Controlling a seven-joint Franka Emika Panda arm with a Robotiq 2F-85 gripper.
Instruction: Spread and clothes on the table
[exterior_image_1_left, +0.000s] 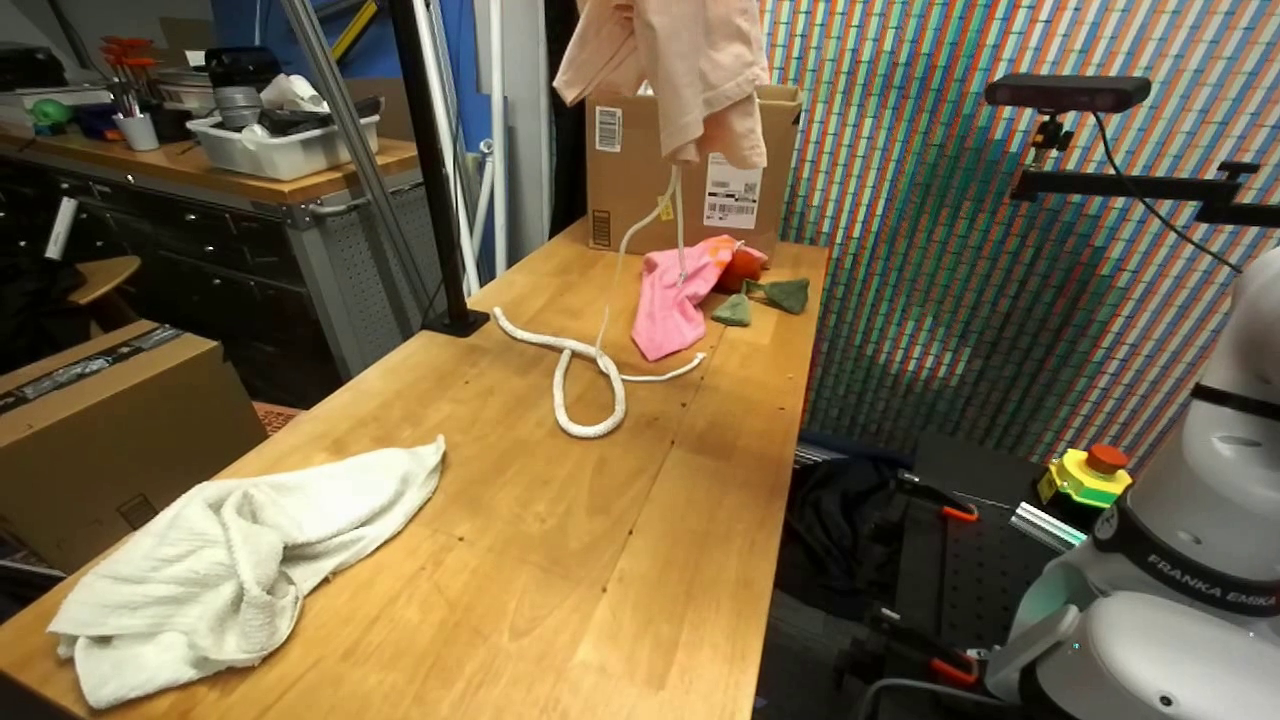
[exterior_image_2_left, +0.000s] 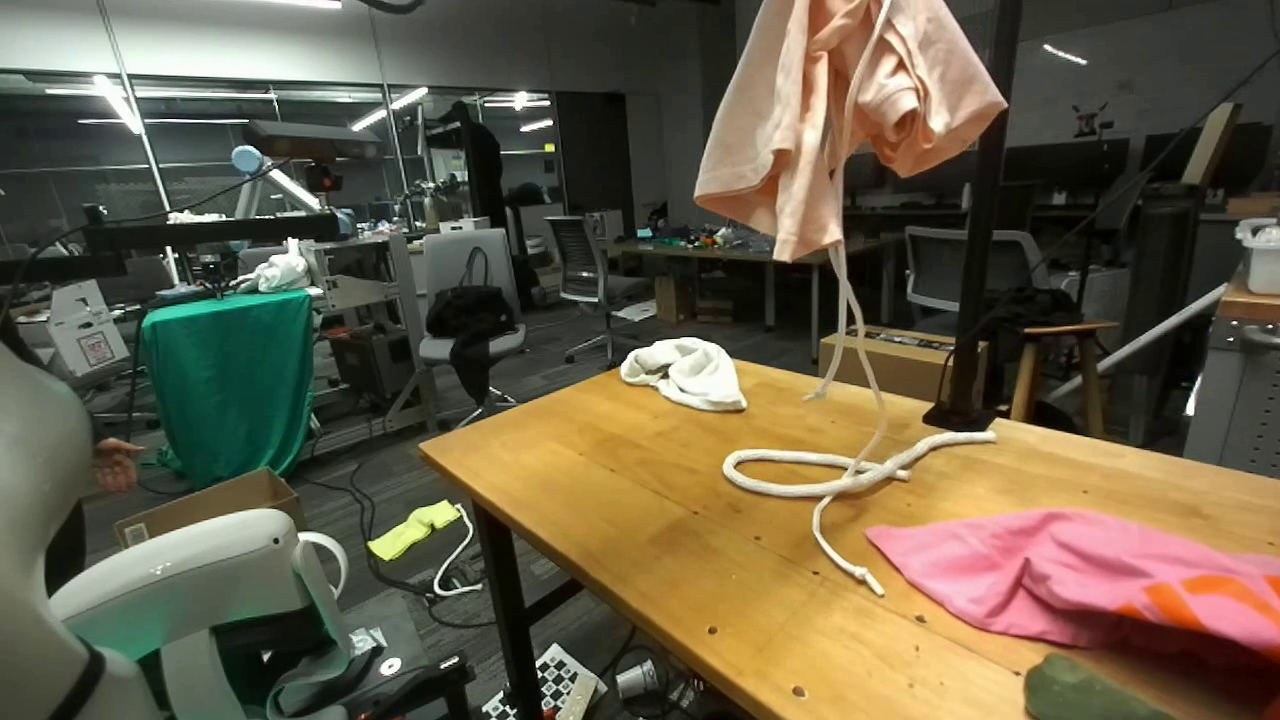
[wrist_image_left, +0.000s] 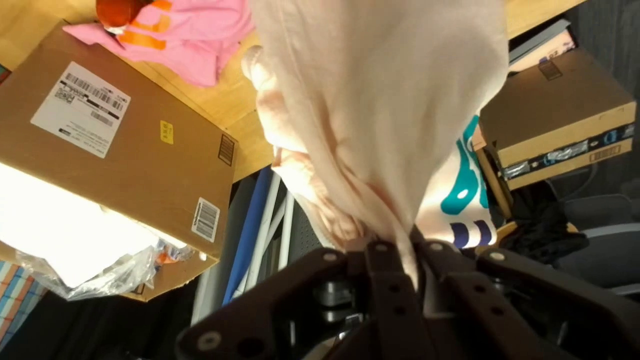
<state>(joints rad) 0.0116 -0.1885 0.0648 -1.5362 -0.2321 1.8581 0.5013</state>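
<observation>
Over the butcher-block table (exterior_image_1_left: 540, 560) the gripper (wrist_image_left: 410, 255) pinches a peach-pink garment (exterior_image_2_left: 785, 145) — hanging free (I see white cords (exterior_image_2_left: 838, 262) dangling beneath) — while a white garment (exterior_image_1_left: 250, 560) and a bright-pink garment (exterior_image_1_left: 672, 300) lie rumpled on the table.

In an exterior view you have strip lights (exterior_image_2_left: 118, 103) upper left, a grey chair (exterior_image_2_left: 441, 258) left of centre, dark carpet (exterior_image_2_left: 402, 480) lower left.

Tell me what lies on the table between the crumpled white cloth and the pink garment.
A looped white cord, and the end of a thin pale cord that hangs down beneath the peach garment. Both exterior views show this.
</observation>
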